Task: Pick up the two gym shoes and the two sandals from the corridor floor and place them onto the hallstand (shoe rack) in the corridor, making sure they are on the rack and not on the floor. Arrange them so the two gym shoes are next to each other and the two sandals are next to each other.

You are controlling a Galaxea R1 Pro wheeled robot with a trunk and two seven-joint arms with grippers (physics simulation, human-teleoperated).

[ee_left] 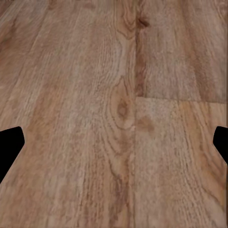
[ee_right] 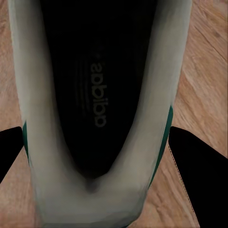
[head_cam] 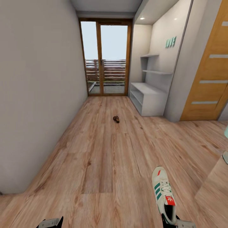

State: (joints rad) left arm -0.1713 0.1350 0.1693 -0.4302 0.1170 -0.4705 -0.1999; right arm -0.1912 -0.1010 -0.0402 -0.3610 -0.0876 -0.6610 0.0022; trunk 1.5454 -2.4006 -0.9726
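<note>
**One sneaker in the right gripper, sandal far down the corridor**

One white lace-up sneaker (head_cam: 163,193) sits at the near right of the head view, its heel clamped in the right gripper (head_cam: 172,221). The shoe has green side stripes, a red tongue label and a small red-orange mark near the toe, which points away down the corridor. In the right wrist view the sneaker (ee_right: 95,118) shows its dark inner lining with printed lettering, ringed by a smooth pale collar, with black fingers (ee_right: 197,166) pressed against both sides of the heel.

The left gripper (head_cam: 50,223) hangs low at the near left and carries nothing. In the left wrist view its black fingertips (ee_left: 9,147) stand wide apart over bare planks.

The floor (head_cam: 95,152) is light brown wood-grain planking with knots and long seams. A small brown sandal (head_cam: 116,119) lies on it well ahead, near the middle of the passage. Beyond it, against the right wall, stands the shoe rack (head_cam: 148,98), a pale grey-white boxy unit with a flat top and open slots, with matching thin wall shelves (head_cam: 156,71) above. Wood-framed glass doors (head_cam: 105,57) close the far end.
</note>
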